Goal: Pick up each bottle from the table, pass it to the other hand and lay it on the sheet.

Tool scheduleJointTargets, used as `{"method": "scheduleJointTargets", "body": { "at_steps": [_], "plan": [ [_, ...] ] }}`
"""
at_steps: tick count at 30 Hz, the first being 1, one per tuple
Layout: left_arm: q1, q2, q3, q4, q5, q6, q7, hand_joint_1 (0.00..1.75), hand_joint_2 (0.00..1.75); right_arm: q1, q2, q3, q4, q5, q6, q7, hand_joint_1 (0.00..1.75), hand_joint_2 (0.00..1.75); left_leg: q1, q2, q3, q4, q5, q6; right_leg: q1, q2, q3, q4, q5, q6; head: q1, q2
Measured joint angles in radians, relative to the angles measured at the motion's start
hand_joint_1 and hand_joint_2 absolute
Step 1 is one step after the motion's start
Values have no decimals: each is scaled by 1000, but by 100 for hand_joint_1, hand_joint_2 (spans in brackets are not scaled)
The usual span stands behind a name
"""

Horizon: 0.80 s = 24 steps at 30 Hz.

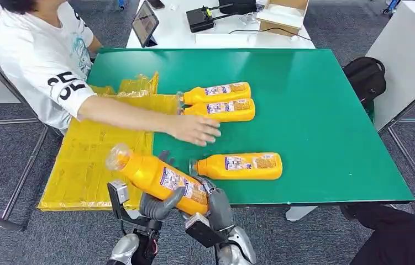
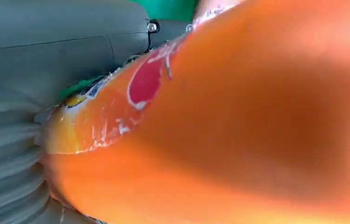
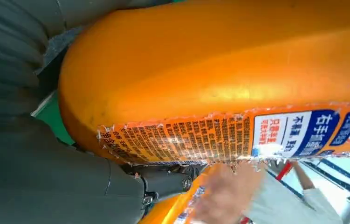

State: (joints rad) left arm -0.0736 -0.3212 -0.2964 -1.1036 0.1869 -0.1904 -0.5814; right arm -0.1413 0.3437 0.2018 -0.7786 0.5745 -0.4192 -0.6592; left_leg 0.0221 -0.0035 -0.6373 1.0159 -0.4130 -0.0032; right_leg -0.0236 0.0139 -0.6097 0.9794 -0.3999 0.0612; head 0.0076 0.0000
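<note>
1. Green table — broad top that takes up the middle of the head view; a white desk with a tablet and boxes stands beyond its far edge.
2. Yellow sheet — crinkled, spread over the table's left part and overhanging the near-left corner; nothing lies on its bare middle.
3. Person in a white shirt, seated at the far left. One arm reaches across the sheet; the person's hand is moving over the green top, just below the two far bottles.
4. Held bottle — orange, labelled, raised above the table's near edge. Long axis runs diagonally: clear cap end up and to the left, over the sheet's near-right edge; base down and to the right, at the robot's hands. Both wrist views show its orange body and label pressed close to the lens.
5. Lone bottle — on its side on the green top, near the front edge, long axis left to right, cap to the left.
6. Far pair of bottles — on their sides, touching along their length, caps to the left at the sheet's right edge.
7. Left hand — thumb and fingers spread open around the middle of the held bottle; not gripping it.
8. Right hand — wrapped against the base end of the same bottle, fingers closed on it, just beside the left hand.
</note>
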Motion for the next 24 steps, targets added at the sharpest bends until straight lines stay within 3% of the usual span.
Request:
{"method": "scheduleJointTargets", "body": {
  "at_steps": [2,19,20,21,22,24],
  "plan": [
    [1,0,2,1,5,-9,-5,175,175,-4,0,1,11,-1,0,0,175,175,0,0,0,0,0,0,0,0,0,0,0,0,0,0],
    [10,0,8,-27,-45,-6,-60,175,175,-41,0,44,73,-68,33,0,175,175,0,0,0,0,0,0,0,0,0,0,0,0,0,0],
    [11,0,8,-29,-50,-4,-61,175,175,-42,0,47,73,-73,35,0,131,175,0,0,0,0,0,0,0,0,0,0,0,0,0,0],
    [12,0,7,-32,-54,0,-62,175,175,-42,0,50,74,-80,37,0,131,175,0,0,0,0,0,0,0,0,0,0,0,0,0,0],
    [12,0,6,-34,-58,3,-62,175,175,-43,0,54,74,-86,39,0,0,175,0,0,0,0,0,0,0,0,0,0,0,0,0,0],
    [12,0,5,-35,-66,12,-66,175,175,-44,0,61,75,-97,44,0,0,175,0,0,0,0,0,0,0,0,0,0,0,0,0,0]
  ]
}}
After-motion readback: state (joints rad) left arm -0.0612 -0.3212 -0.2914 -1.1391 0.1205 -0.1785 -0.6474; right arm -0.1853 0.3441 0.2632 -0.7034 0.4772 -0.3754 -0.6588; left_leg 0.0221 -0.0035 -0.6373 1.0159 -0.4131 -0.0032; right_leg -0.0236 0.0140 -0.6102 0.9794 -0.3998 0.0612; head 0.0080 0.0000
